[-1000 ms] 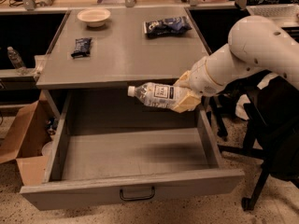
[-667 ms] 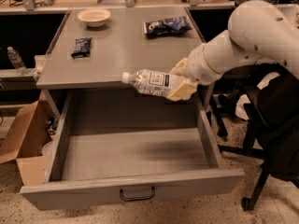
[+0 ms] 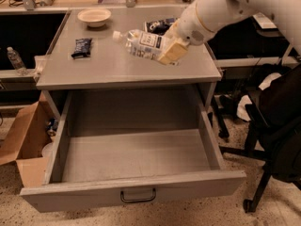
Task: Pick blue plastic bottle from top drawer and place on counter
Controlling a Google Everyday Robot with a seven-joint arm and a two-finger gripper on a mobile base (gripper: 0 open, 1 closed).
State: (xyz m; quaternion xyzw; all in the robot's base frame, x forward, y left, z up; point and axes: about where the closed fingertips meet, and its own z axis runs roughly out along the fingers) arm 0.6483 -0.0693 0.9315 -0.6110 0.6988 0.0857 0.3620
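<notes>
The blue plastic bottle (image 3: 141, 44) is clear with a white cap and a white and dark-blue label. It lies tilted, cap to the left, held in the air just above the right part of the grey counter (image 3: 108, 67). My gripper (image 3: 170, 50) is shut on the bottle's base end, its tan fingers (image 3: 172, 52) wrapped around it. The white arm comes in from the upper right. The top drawer (image 3: 131, 157) is pulled wide open below, with a black bar handle (image 3: 138, 196) on its front panel, and nothing shows inside it.
On the counter are a white bowl (image 3: 94, 17) at the back, a dark snack bag (image 3: 82, 47) at the left and another dark bag (image 3: 157, 26) behind the bottle. A cardboard box (image 3: 23, 147) stands left of the drawer. A black chair (image 3: 277, 140) is at the right.
The gripper has lifted the bottle up and back, from over the open drawer to above the counter's right part. The drawer has stayed open.
</notes>
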